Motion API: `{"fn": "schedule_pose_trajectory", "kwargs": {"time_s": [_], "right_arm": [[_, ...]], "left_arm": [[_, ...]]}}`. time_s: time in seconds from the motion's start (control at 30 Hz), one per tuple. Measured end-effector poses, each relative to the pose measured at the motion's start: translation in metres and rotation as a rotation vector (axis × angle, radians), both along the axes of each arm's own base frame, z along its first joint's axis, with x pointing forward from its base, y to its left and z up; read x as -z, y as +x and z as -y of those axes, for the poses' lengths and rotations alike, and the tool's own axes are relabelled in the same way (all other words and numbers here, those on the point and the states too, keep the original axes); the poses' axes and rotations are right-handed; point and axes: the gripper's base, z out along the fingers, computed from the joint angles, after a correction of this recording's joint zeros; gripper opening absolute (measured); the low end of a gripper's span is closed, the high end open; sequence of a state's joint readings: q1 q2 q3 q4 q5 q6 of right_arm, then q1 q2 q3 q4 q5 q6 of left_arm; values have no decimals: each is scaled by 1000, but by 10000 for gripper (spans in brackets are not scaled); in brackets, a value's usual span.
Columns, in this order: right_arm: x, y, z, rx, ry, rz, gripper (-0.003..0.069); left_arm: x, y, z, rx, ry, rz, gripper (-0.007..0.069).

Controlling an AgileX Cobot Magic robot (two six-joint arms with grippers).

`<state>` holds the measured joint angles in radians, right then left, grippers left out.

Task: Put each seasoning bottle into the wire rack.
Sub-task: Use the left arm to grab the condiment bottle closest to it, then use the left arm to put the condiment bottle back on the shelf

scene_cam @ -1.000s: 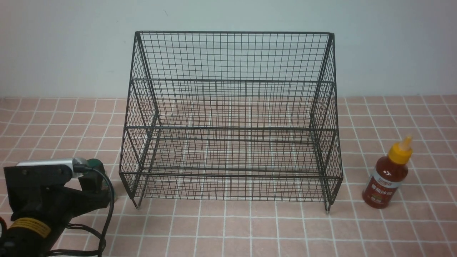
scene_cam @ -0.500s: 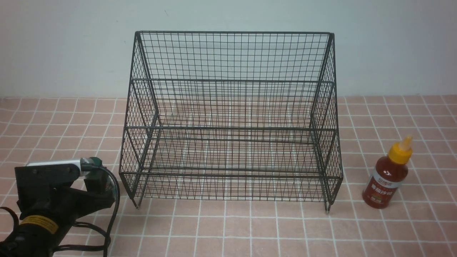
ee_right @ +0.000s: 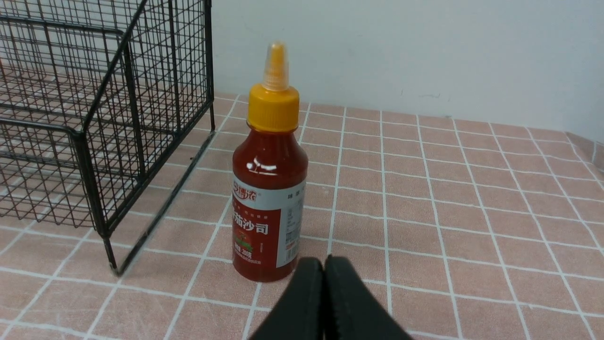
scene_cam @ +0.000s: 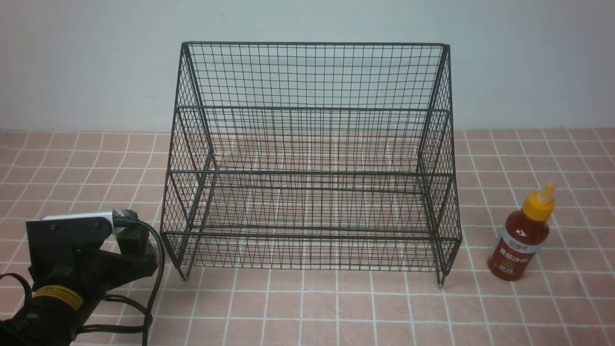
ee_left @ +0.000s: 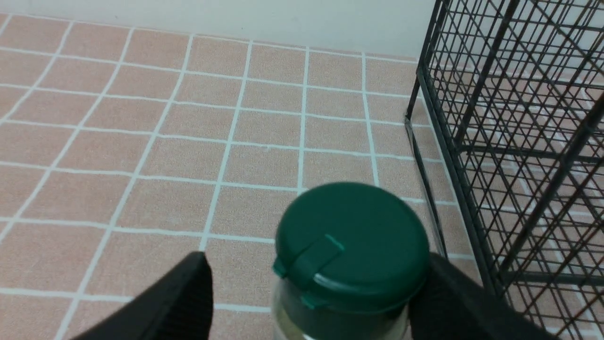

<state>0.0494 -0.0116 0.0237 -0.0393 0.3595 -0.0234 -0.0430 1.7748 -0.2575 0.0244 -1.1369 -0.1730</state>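
The wire rack [scene_cam: 312, 44] stands mid-table against the wall. Just left of its front corner is the short green-capped seasoning jar [ee_left: 351, 245], mostly hidden in the front view, where only a bit of its cap [scene_cam: 128, 225] shows. My left gripper [ee_left: 315, 264] [scene_cam: 133, 242] is open around the jar. The finger on the rack's side lies against the jar, and a gap shows on the other side. The red seasoning bottle [scene_cam: 519, 240] [ee_right: 269, 189] with a yellow nozzle stands upright right of the rack. My right gripper [ee_right: 324, 267] is shut and empty, well back from the red bottle and high above the table.
The rack's left side mesh [ee_left: 495, 141] is very close to the jar and to my left gripper. Its right front leg [ee_right: 111, 255] stands a short way from the red bottle. The pink tiled tabletop [scene_cam: 307, 307] runs in front of the rack, with a pale wall [scene_cam: 86, 67] behind it.
My left arm has shifted right and a little lower, toward the rack's corner, with its fingers around the jar. The jar, the red bottle and the rack have stayed put.
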Motion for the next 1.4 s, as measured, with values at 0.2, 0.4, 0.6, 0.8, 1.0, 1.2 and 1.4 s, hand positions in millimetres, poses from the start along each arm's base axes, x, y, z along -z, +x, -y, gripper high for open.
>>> {"fn": "schedule_pose_trajectory", "kwargs": {"time_s": [0.2,0.4,0.6,0.8,1.0,1.2,1.4], "right_arm": [[0,0,0,0,0,0,-9],[0,0,0,0,0,0,-9],[0,0,0,0,0,0,-9],[0,0,0,0,0,0,-9],[0,0,0,0,0,0,-9],[0,0,0,0,0,0,-9],[0,0,0,0,0,0,-9]], "left_arm": [[-6,10,3,30,3,40,498],[-11,19,3,31,3,71,392],[-9,20,3,28,12,40,300],[-11,20,3,29,15,41,300],[-33,14,2,29,29,79,300],[-65,2,1,42,100,93,300],[-96,-20,0,39,125,95,300]]}}
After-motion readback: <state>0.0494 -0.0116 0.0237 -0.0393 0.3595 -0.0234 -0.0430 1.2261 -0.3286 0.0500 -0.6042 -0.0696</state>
